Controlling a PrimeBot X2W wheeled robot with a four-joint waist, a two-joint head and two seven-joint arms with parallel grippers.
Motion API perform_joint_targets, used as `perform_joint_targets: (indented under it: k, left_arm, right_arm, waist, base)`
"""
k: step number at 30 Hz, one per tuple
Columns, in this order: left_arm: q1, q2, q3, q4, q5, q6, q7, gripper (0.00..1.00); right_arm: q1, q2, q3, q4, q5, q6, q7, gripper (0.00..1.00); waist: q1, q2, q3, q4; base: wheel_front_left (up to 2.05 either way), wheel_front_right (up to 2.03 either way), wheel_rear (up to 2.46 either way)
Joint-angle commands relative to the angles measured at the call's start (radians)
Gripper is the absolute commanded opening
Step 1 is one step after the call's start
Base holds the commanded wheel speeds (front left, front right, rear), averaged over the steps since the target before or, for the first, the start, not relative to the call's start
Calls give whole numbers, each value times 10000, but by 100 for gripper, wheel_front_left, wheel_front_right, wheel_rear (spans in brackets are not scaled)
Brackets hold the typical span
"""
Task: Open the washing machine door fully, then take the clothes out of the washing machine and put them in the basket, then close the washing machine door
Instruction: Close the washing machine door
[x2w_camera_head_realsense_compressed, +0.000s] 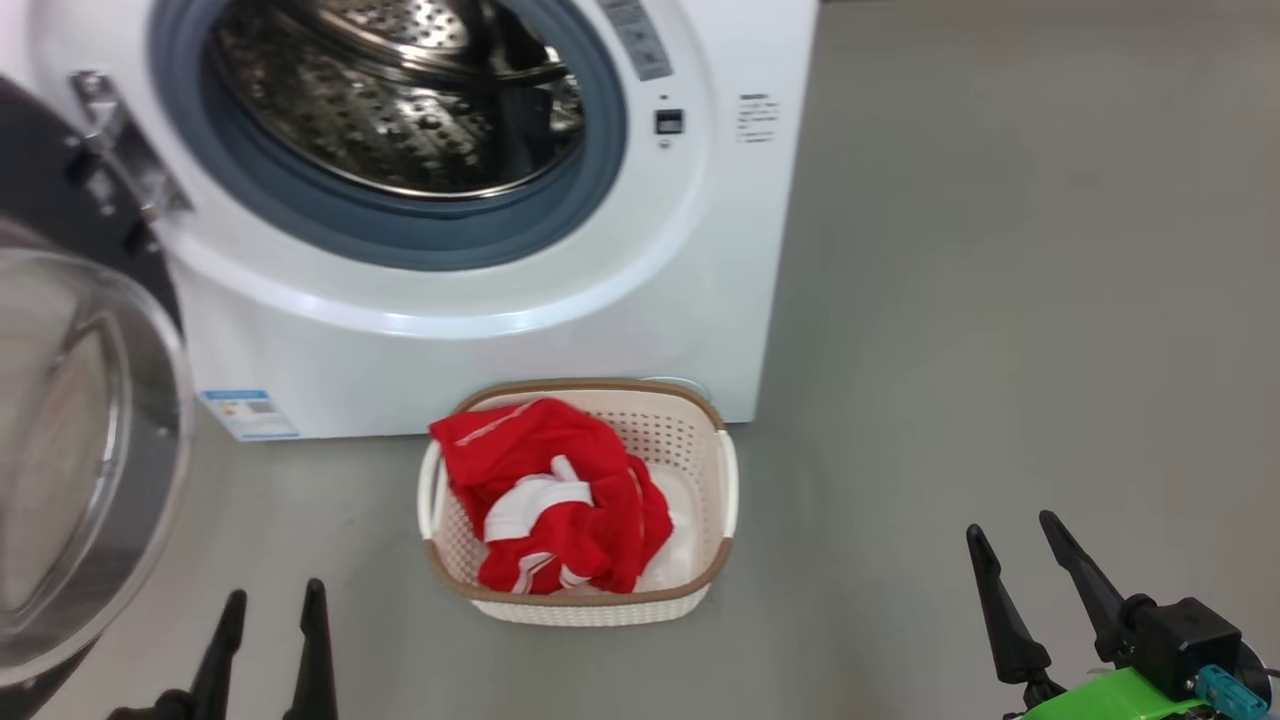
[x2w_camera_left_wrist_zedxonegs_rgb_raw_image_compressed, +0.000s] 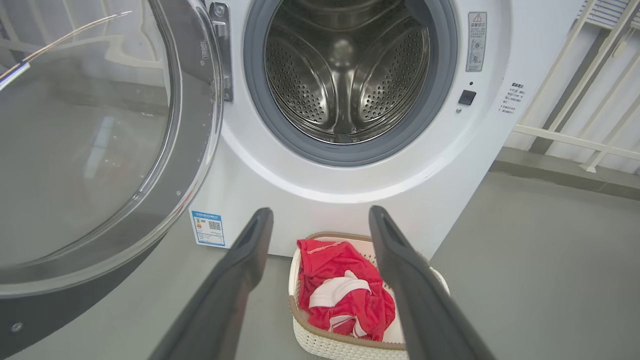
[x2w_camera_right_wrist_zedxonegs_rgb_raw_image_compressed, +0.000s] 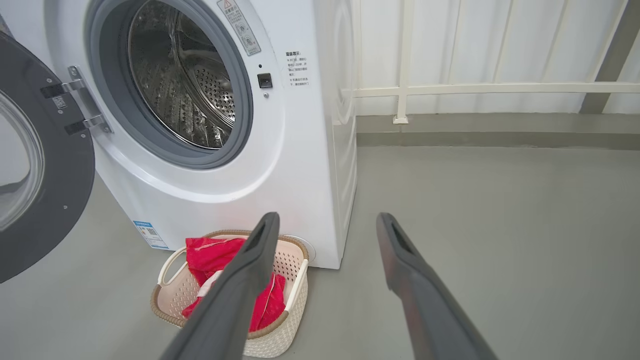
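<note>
Though illegible, blue label (x2w_camera_left_wrist_zedxonegs_rgb_raw_image_compressed: 207, 227) on washer (x2w_camera_left_wrist_zedxonegs_rgb_raw_image_compressed: 350, 210)

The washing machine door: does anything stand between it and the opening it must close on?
Nothing visible. The clothes lie in the basket below the opening; the left gripper and right gripper are open, short of it.

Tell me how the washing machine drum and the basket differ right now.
The drum is bare steel and looks empty; the basket is cream plastic and holds the red clothes. The drum opens to the front; the basket opens upward, on the floor. Both have perforated walls.
</note>
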Motion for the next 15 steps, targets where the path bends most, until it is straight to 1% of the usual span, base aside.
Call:
perform_joint_targets:
  k: [1,14,15]
  left_arm:
    - [18,91,217,-200,-84,101,-53,100]
    - [342,91,-361,-216,-805,569,-53,100]
    - [369,91,-425,-248,-890,648,-53,100]
  right_arm:
    - [0,-171,259,-199,27,48,-65,100]
    - [-172,-424,639,-57,68,48,-65,100]
    - [-235,-482,717,-37,77,48,-65,100]
  waist:
    - [0,0,-135,656]
    - [0,0,-170,2913]
    - [0,0,-156,3222]
  base:
    - [0,0,0]
    - [0,0,0]
    - [0,0,0]
